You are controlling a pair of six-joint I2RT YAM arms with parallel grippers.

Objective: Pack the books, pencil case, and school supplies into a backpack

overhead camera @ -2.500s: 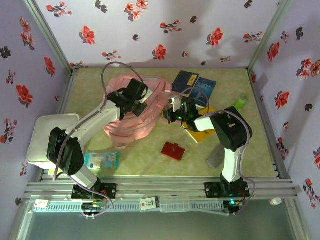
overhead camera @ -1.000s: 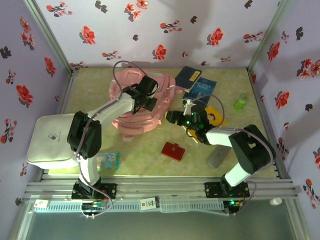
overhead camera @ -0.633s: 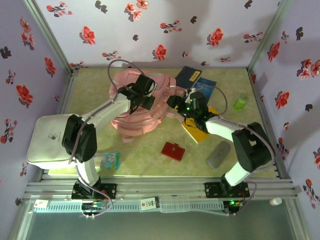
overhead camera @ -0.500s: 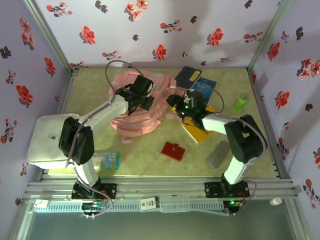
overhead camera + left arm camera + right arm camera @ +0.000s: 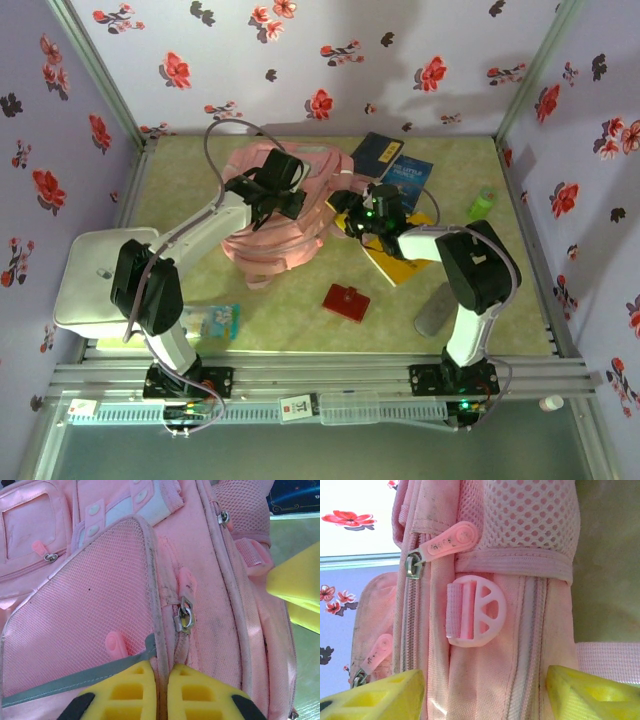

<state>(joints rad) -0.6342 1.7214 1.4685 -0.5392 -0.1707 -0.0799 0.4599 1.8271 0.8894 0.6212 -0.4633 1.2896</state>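
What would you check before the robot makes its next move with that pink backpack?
1. Left gripper pinching the backpack seam: ok, fingers shut on fabric.
2. Right gripper gripping the backpack side: not ok, jaws stand apart around it.
3. Zip at the metal pull open: cannot tell.
4. Yellow book, blue book, navy book packed: not ok, all on the table.
5. Red square piece and grey pouch lying free: ok.
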